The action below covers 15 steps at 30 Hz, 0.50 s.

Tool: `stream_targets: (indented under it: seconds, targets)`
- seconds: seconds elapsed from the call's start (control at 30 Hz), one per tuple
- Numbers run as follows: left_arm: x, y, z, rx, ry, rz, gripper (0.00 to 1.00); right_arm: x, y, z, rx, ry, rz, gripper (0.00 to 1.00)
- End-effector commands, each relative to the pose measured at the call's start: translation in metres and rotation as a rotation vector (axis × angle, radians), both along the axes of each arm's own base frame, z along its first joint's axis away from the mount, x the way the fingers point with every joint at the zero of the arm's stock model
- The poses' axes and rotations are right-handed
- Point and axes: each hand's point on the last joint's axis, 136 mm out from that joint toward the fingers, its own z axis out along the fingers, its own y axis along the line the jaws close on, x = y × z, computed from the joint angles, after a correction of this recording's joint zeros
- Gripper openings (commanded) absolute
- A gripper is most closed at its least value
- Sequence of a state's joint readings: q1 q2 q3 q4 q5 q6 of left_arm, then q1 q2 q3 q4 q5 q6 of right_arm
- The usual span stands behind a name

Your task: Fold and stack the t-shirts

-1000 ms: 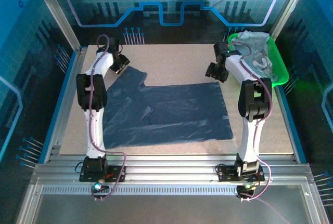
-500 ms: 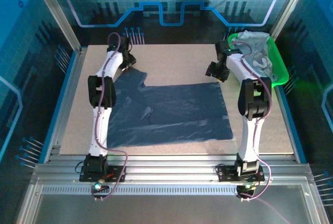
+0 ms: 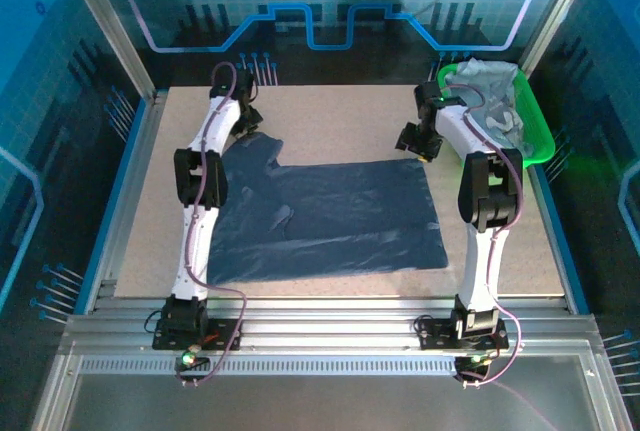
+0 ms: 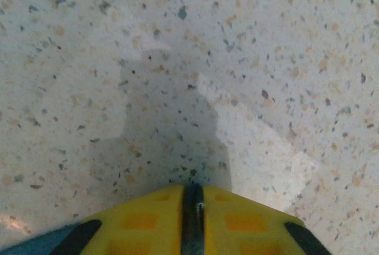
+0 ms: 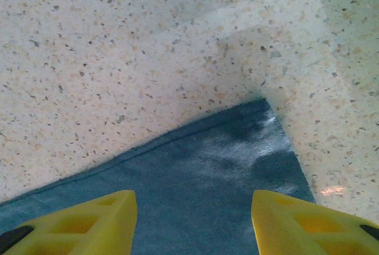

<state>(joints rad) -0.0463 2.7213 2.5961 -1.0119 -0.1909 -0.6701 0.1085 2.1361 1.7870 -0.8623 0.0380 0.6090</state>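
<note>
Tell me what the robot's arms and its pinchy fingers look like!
Both the left arm and the right arm are slim white tubes with chunky black joints and black bases. A thin purple cable runs along each one. The left gripper and the right gripper have bright yellow wedge-shaped fingers with shallow square pockets and black patches further back.

Bare speckled table [image 3: 340, 116] beyond the dark t-shirt [image 3: 330, 216]; green tray [image 3: 536, 131] at the far-right corner.
</note>
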Motion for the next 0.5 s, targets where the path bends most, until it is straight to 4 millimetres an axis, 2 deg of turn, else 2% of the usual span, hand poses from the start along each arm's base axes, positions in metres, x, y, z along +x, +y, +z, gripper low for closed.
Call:
stream_targets:
  seconds: [0.0,0.1,0.3,0.47]
  targets:
    - [-0.025,-0.010,-0.027,0.003,0.128,-0.040,0.10,0.000,-0.010,0.017,0.007,-0.037,-0.028,0.56]
    - [-0.021,-0.008,-0.012,0.020,0.097,-0.040,0.00,0.002,-0.010,0.015,0.005,-0.037,-0.025,0.56]
    - [-0.010,-0.009,0.045,0.048,-0.031,-0.053,0.00,0.012,-0.016,0.007,-0.030,-0.031,-0.021,0.55]
    - [-0.009,-0.016,0.077,0.034,-0.101,-0.071,0.00,0.021,-0.026,-0.002,-0.089,-0.011,-0.040,0.55]
